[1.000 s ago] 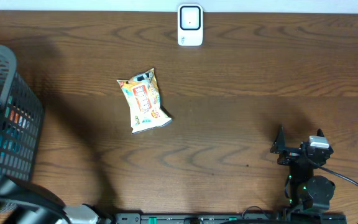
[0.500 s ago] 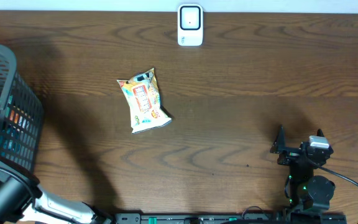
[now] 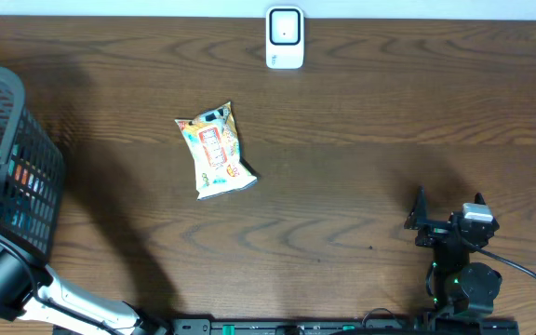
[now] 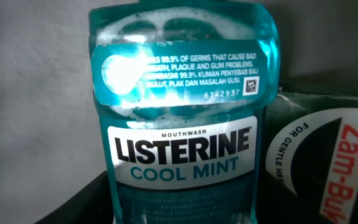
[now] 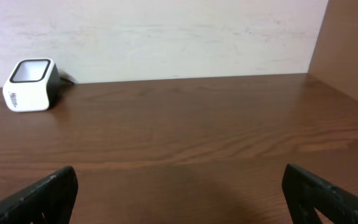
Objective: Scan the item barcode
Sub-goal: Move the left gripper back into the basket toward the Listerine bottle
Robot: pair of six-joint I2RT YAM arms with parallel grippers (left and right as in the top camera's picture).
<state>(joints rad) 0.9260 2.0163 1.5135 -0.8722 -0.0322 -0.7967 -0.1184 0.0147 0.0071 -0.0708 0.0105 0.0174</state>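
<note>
Dark wood-grain table [image 3: 361, 167], and the grab step is judged in hand. A glossy teal plastic mouthwash bottle [image 4: 179, 124] is framed close by the left wrist camera, seemingly in the gridded grey basket [image 3: 26, 158]. Whether the left claw is apart or together can't be told; the right claw [image 5: 182, 190] is spread wide. Next, a firm squeeze on that slick rounded body is called for, then a carry to the boxy white scanner [image 3: 285, 39].

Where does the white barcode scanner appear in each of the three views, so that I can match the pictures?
Overhead: the white scanner stands at top centre, at the table's far edge.
Left wrist: not in it; a Listerine bottle fills the picture.
Right wrist: far left, against the pale wall.
Shared landmark: the dark wooden table, seen in the overhead and right wrist views.
</note>
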